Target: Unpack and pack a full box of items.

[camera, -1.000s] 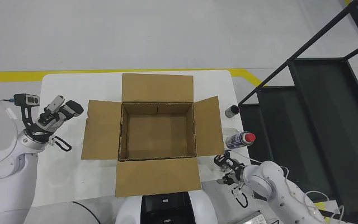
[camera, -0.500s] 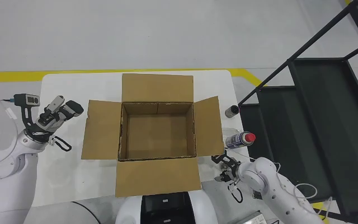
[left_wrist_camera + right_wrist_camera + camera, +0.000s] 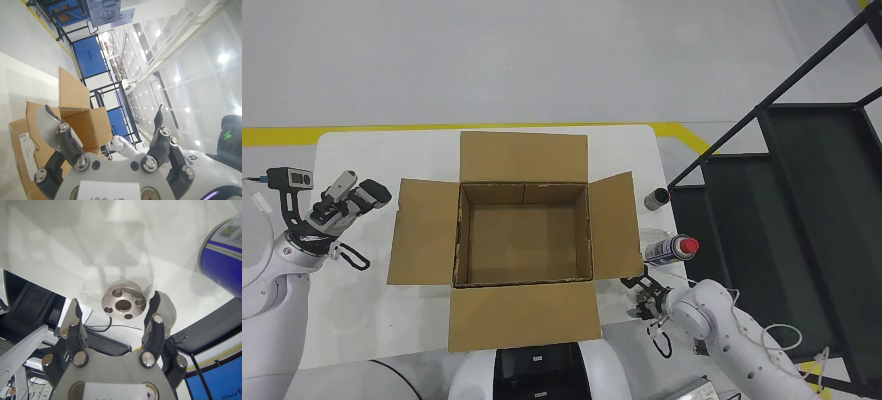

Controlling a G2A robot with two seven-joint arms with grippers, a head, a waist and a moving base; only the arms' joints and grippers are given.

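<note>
box (image 3: pixel 524 243) stands open and empty mid-counter (image 3: pixel 392 320), so repacking is judged in hand: right hand (image 3: pixel 115 301) wide over the metal flange (image 3: pixel 123 305) by the front-right corner, next needing descent and closure; left hand (image 3: pixel 103 121) wide, raised beside the box.

box (image 3: pixel 523 240): 1, frame centre | spray can (image 3: pixel 670 247): 1, right of centre | small dark can (image 3: pixel 657 199): 1, above the spray can | flange (image 3: pixel 123 305): 1, lower right | table (image 3: pixel 362 300): 1
</note>
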